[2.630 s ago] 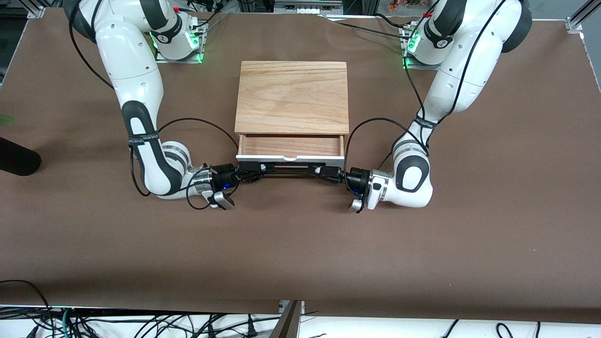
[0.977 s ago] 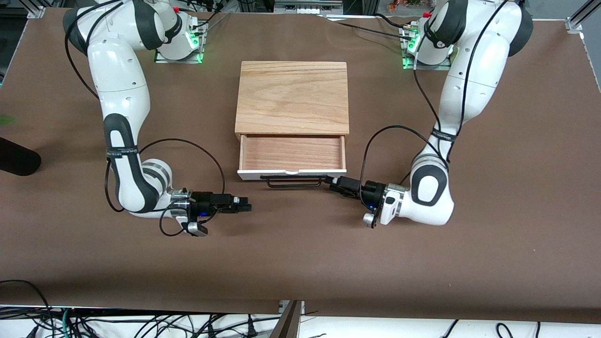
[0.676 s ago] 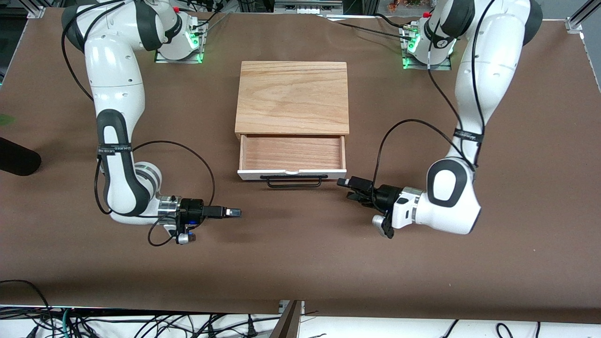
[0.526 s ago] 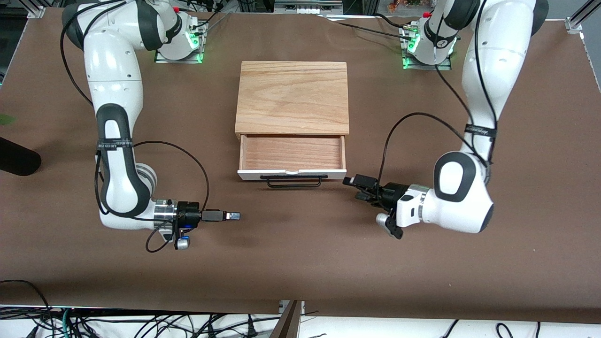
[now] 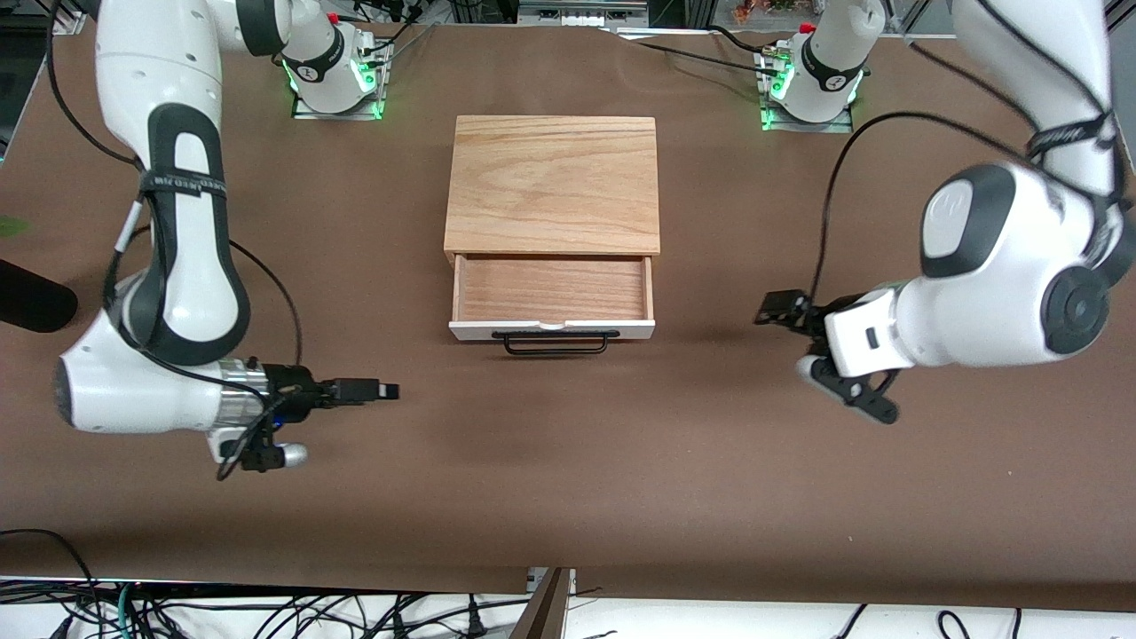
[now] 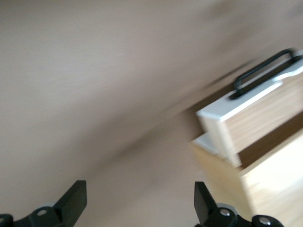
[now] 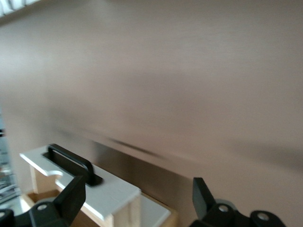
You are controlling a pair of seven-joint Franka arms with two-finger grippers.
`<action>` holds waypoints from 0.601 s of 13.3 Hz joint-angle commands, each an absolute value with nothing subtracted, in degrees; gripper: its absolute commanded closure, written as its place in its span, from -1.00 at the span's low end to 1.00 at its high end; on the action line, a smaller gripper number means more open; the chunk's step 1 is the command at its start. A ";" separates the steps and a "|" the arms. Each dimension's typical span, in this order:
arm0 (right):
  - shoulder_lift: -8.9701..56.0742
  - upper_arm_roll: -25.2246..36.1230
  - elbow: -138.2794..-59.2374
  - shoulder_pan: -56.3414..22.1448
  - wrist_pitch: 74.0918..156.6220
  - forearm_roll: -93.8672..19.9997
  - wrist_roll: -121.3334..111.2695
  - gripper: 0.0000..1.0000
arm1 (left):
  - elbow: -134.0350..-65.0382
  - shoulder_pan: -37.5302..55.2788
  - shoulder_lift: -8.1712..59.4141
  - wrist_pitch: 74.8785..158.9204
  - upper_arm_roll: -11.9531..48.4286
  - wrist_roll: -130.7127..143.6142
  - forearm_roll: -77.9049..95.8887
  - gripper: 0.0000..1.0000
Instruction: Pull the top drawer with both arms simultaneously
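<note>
Front view: 1 cabinet [image 5: 552, 182] with a light wooden top sits at the table [image 5: 568, 479] centre, and its 1 top drawer [image 5: 551, 297] stands pulled out toward the camera, wood interior exposed, white front panel at its 6 o'clock edge. 1 thin black bar handle [image 5: 556, 342] runs along that panel, touched by neither gripper. 2 white arms are in view. The right gripper [image 5: 377, 390] hangs over bare table toward the right arm's end, at about 8 o'clock from the drawer and well apart from it; its fingers look spread, holding nothing. The left gripper [image 5: 774, 309] hangs over bare table toward the left arm's end, at about 3 o'clock from the drawer front, also well apart.

Left wrist view: 2 black fingertips [image 6: 73, 201] stand wide apart with only table between them. The drawer, blurred, shows at 3 o'clock with its white front and black handle.

Right wrist view: 2 black fingertips [image 7: 71, 196] are likewise spread and empty. The drawer's white front and the whole handle show at 8 o'clock.
</note>
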State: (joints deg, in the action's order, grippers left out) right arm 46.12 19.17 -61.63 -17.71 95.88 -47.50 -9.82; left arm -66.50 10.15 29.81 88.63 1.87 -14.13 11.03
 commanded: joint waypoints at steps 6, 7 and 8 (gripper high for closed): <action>22.01 9.85 -78.46 -14.95 103.88 -4.15 -7.82 -1.00 | -97.51 3.08 3.64 105.25 3.34 -2.56 -0.70 -1.00; 19.10 9.93 -81.71 -13.90 104.23 -3.96 -7.65 -1.00 | -100.69 1.42 1.17 106.77 4.73 -2.37 -0.79 -1.00; 16.64 9.84 -84.00 -12.41 104.59 -4.04 -7.82 -1.00 | -104.03 -0.51 -1.73 107.05 6.75 -2.20 -0.79 -1.00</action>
